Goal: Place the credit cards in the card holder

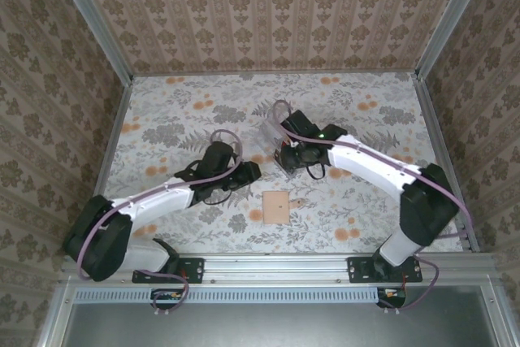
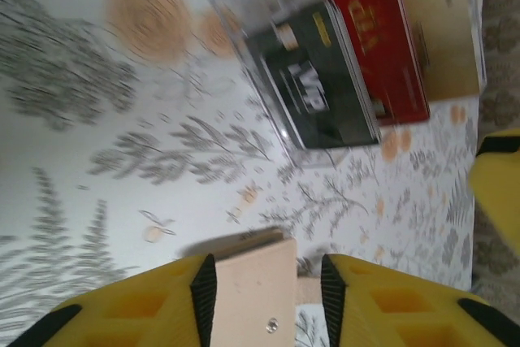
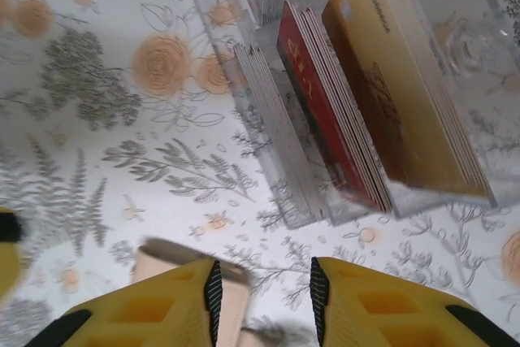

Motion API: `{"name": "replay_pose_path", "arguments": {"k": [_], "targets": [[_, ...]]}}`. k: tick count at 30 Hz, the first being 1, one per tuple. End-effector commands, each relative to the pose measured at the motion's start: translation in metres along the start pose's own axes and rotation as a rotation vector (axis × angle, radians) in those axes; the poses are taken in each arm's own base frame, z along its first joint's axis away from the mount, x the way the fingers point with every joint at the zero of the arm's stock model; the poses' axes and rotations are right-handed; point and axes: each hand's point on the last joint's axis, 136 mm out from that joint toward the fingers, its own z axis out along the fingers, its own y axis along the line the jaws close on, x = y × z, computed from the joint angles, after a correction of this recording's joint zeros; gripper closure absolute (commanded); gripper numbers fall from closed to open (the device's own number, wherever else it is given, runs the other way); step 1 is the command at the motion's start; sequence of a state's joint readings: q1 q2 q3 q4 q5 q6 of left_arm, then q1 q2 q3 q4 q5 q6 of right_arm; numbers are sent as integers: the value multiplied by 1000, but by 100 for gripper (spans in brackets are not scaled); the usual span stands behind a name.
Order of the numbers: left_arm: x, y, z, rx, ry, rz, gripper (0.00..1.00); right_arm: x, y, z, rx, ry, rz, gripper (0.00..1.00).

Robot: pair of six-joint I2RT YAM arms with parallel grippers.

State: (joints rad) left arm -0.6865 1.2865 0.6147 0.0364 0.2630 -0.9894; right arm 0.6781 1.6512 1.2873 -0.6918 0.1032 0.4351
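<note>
The left gripper [image 2: 268, 278] is hanging low over the table [image 1: 162, 119]. Its jaws are standing partly open and holding nothing. The right gripper [image 3: 264, 274] is hanging close by, partly open too, with nothing in it. The holder [image 1: 276, 207] is lying flat on the table near both grippers, touching neither. Farther off, the black card [image 2: 317, 91], the red card [image 2: 382, 38] and the tan card [image 2: 443, 30] are sitting side by side in the clear tray [image 1: 272, 129].
</note>
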Motion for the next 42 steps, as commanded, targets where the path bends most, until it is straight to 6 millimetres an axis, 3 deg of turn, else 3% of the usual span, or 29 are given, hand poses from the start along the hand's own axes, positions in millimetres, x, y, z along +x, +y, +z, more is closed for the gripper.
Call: {"name": "replay_pose_path", "arguments": {"k": [1, 7, 16, 27, 42], "targets": [[-6, 27, -14, -76, -45, -11, 55, 4, -11, 10, 144, 73, -149, 60], [-16, 44, -33, -112, -94, -29, 45, -9, -9, 27, 285, 83, -225, 58], [-17, 59, -42, -125, -117, -65, 42, -12, -6, 41, 424, 92, -321, 55], [-20, 65, -49, -132, -135, -75, 41, -12, -7, 55, 558, 81, -404, 55], [-20, 68, -50, -129, -131, -88, 41, -22, -12, 59, 752, 17, -540, 56]]}}
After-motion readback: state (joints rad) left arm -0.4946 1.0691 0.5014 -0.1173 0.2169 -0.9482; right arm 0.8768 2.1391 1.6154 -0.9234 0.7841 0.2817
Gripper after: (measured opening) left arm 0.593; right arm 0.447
